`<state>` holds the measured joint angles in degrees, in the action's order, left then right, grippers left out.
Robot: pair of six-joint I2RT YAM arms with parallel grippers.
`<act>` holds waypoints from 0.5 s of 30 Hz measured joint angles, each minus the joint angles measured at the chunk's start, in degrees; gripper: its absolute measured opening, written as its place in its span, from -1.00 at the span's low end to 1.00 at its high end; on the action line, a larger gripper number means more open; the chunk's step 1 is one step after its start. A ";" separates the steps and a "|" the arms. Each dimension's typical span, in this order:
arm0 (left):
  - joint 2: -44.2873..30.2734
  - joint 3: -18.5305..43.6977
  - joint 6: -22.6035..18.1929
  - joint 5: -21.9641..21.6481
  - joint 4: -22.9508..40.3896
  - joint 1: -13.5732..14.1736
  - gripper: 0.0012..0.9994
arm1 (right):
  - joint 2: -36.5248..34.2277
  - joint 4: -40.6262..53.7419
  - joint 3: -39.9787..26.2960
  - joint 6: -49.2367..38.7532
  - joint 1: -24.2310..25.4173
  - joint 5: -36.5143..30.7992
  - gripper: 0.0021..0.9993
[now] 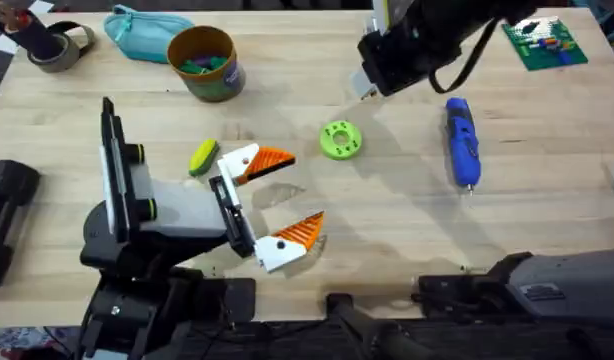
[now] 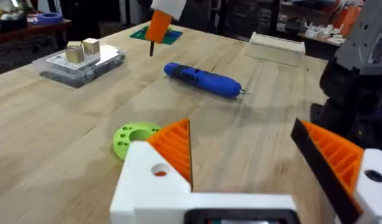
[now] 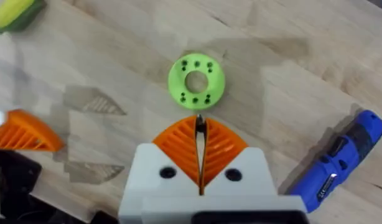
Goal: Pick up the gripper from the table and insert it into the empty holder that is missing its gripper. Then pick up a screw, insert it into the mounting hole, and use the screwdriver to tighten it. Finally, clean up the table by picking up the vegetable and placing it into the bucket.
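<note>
Two claws work over the bench [image 1: 407, 200]. The left claw [image 1: 277, 200] hangs well above the bench near the middle with its orange-padded fingers [image 1: 272, 160] spread wide, nothing between them. The right claw [image 3: 200, 146] hangs above the far right part of the bench; in its wrist view the two orange pads are pressed together, and a small dark thing, too small to name, shows at their tips.

Just beyond the left claw sits a green ring [image 1: 340, 140] with small holes around its centre, flat on the wood; the right claw is right above it. The vegetable [image 1: 203, 157], yellow with a green side, lies beside the left claw's upper finger, close to the wrist. The screwdriver [image 1: 462, 142] lies flat to the right of the ring, well apart from it, bit toward the near edge.

Farther off, the bucket [image 1: 205, 62] stands upright near the far edge with coloured bits inside, a teal pouch [image 1: 142, 35] next to it. A green circuit board [image 1: 545, 42] lies at the far right corner. No writing is legible.
</note>
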<state>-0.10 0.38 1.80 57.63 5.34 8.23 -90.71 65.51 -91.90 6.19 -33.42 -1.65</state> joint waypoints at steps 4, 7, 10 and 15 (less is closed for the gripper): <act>0.00 0.00 0.00 0.00 0.00 0.00 0.97 | -0.04 2.85 -3.69 -0.67 -1.79 0.04 -0.99; 0.00 0.00 0.00 0.00 0.00 0.00 0.97 | -0.07 3.25 -6.12 -0.89 -2.85 0.04 -0.99; 0.00 0.00 0.00 0.00 0.00 0.00 0.97 | -0.17 3.80 -8.71 -1.13 -4.08 0.00 -0.99; 0.00 0.00 0.00 0.00 0.00 0.00 0.97 | -0.30 3.58 -11.11 -2.92 -8.77 0.02 -0.99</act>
<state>-0.10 0.38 1.80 57.63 5.34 8.23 -91.01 69.10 -103.01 3.28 -42.19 -1.63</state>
